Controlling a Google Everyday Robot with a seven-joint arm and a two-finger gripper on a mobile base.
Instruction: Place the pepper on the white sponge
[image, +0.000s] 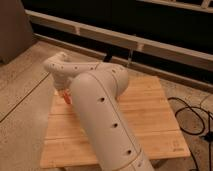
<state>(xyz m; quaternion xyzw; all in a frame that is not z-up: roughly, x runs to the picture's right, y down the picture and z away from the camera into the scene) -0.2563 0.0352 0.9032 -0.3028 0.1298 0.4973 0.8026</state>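
Observation:
My white arm (100, 105) reaches across the wooden table (150, 115) and covers most of its left half. My gripper (63, 91) points down at the table's left edge, below the wrist (56, 66), and is mostly hidden by the arm. A small red-orange bit, the pepper (66, 98), shows right at the gripper. I cannot tell if it is held or lying on the wood. The white sponge is hidden or out of view.
The low slatted wooden table stands on a speckled floor (25, 95). A black cable (192, 117) lies on the floor to its right. A dark wall with a pale ledge (150, 45) runs behind.

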